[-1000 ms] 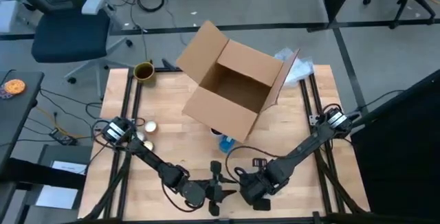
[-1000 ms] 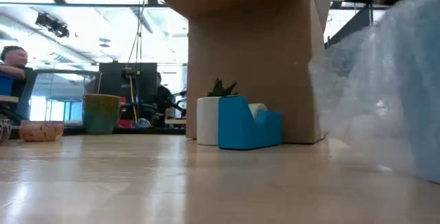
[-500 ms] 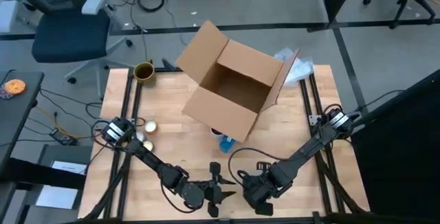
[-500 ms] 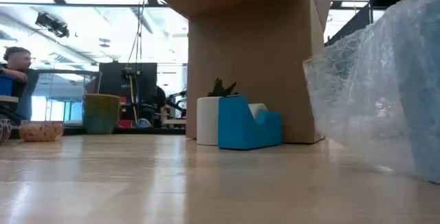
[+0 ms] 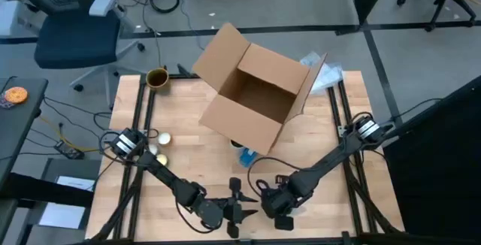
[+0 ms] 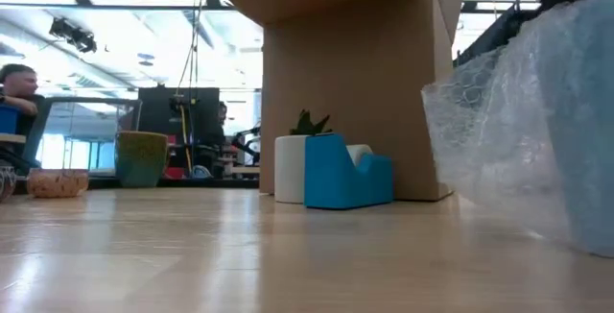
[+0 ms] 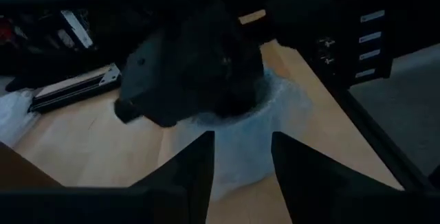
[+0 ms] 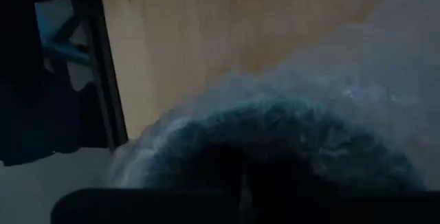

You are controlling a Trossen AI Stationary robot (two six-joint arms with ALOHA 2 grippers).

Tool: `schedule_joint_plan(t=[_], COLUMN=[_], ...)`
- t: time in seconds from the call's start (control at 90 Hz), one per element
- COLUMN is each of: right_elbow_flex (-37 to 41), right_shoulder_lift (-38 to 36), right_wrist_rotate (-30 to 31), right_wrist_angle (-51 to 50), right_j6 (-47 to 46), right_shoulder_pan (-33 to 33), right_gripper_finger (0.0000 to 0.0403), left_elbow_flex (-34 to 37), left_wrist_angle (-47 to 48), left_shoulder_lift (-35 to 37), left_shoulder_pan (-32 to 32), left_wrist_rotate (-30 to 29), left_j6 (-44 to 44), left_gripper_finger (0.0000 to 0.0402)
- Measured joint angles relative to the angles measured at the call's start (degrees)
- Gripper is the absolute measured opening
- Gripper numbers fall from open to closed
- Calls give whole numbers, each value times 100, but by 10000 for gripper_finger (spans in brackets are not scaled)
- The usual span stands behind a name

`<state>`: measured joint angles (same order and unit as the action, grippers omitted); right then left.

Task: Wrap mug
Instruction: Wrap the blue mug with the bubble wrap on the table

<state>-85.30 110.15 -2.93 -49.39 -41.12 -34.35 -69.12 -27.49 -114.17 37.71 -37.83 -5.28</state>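
Observation:
A sheet of bubble wrap (image 6: 518,140) is bunched up at the table's near edge, right of the middle. A dark bluish round thing (image 8: 275,155) shows through it; whether that is the mug, I cannot tell. My right gripper (image 5: 272,200) is down on the wrap. Its dark body (image 7: 192,66) covers the top of the wrap (image 7: 275,114) and hides its own fingers. My left gripper (image 7: 242,141) is open and level, pointing toward the table's right. Its two fingers stand on either side of the wrap's edge. My left gripper has the wrap's lower edge (image 7: 240,159) lying between its open fingers. Whether the fingers touch it, I cannot tell.
An open cardboard box (image 5: 255,95) stands at the middle of the far side. A blue tape dispenser (image 6: 345,174) and a white plant pot (image 6: 290,167) stand in front of it. An olive mug (image 5: 156,77) stands at the far left corner, with small bowls (image 5: 161,140) at the left edge.
My right arm has shifted a little toward my left gripper. In the low view the wrap's left edge now reaches slightly farther left than a second ago.

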Motion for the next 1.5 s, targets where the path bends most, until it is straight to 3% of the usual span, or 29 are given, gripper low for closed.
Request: schedule_joint_plan(t=[0.167, 0.322, 0.433, 0.711, 0.856, 1.267, 1.5], right_elbow_flex=[-829, -920, -668, 676, 758, -870, -555], right_shoulder_lift=[-43, -40, 48, -9, -5, -48, -53], right_wrist_rotate=[132, 714, 764, 657, 525, 600, 755], right_wrist_angle=[-1295, -1257, -1125, 498, 603, -1470, -1753], right_j6=[-2, -299, -514, -877, -881, -527, -815], right_shoulder_pan=[7, -10, -31, -107, -114, -181, -341], right_gripper_finger=[0, 0, 0, 0, 0, 0, 0], left_elbow_flex=[0, 0, 0, 0, -2, -2, -2], left_wrist_angle=[5, 5, 7, 8, 9, 14, 13], left_shoulder_lift=[0, 0, 0, 0, 0, 0, -13], left_shoulder_pan=[72, 100, 112, 119, 108, 103, 88], left_wrist_rotate=[38, 51, 49, 46, 42, 25, 25], left_j6=[2, 105, 113, 114, 111, 111, 227], left_gripper_finger=[131, 131, 131, 131, 131, 131, 131])
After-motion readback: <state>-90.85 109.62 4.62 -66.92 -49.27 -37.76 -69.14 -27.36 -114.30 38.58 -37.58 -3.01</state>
